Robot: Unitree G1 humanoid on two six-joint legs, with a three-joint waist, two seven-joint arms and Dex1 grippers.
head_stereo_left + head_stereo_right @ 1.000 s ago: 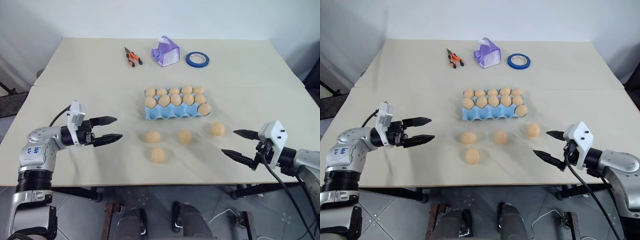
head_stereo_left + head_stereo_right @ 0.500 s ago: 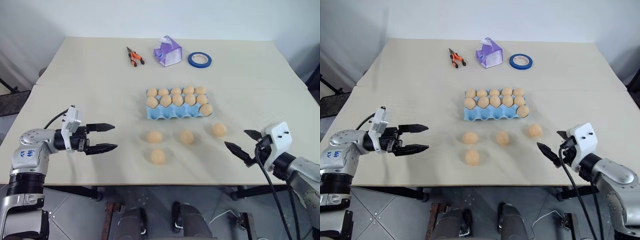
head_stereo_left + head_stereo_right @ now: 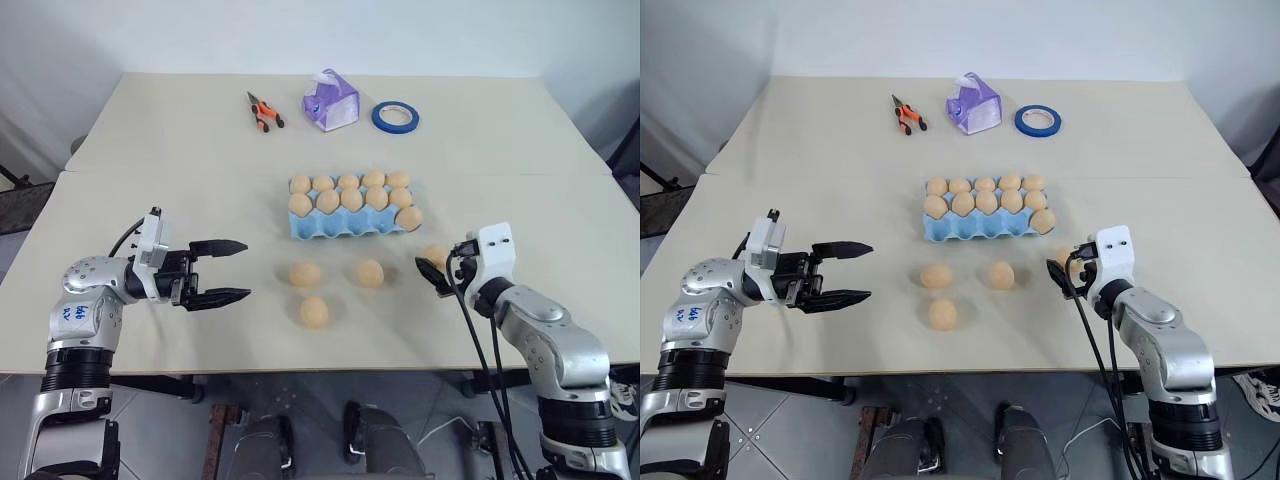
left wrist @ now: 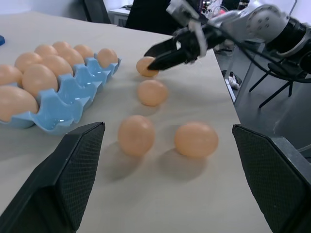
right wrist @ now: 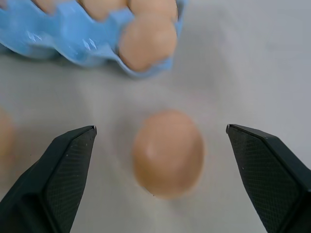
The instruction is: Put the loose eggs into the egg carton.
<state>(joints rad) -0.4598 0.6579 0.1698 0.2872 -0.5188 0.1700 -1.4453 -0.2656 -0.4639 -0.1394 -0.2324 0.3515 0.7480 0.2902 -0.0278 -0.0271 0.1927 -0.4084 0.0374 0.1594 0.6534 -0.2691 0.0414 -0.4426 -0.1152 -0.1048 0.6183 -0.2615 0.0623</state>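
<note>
The light blue egg carton (image 3: 340, 231) sits mid-table, its two far rows full of eggs and one more in the near right corner cup. Several loose eggs lie in front of it: one (image 3: 305, 274), one (image 3: 370, 272), one nearer the table edge (image 3: 314, 311), and the rightmost egg (image 5: 167, 153). My right gripper (image 3: 437, 262) is open and low over the table, its fingers either side of that rightmost egg without closing on it. To the left of the eggs, my left gripper (image 3: 243, 269) is open, level, pointing toward them and holding nothing.
At the far side lie orange-handled pliers (image 3: 264, 112), a purple-and-white box (image 3: 331, 100) and a blue tape roll (image 3: 395, 117). The front table edge runs just below the nearest egg. Bare tabletop lies between the left gripper and the eggs.
My right gripper has swung in from the right front and turned, so its open fingers now straddle the rightmost loose egg. The left gripper has barely shifted. The eggs have not moved.
</note>
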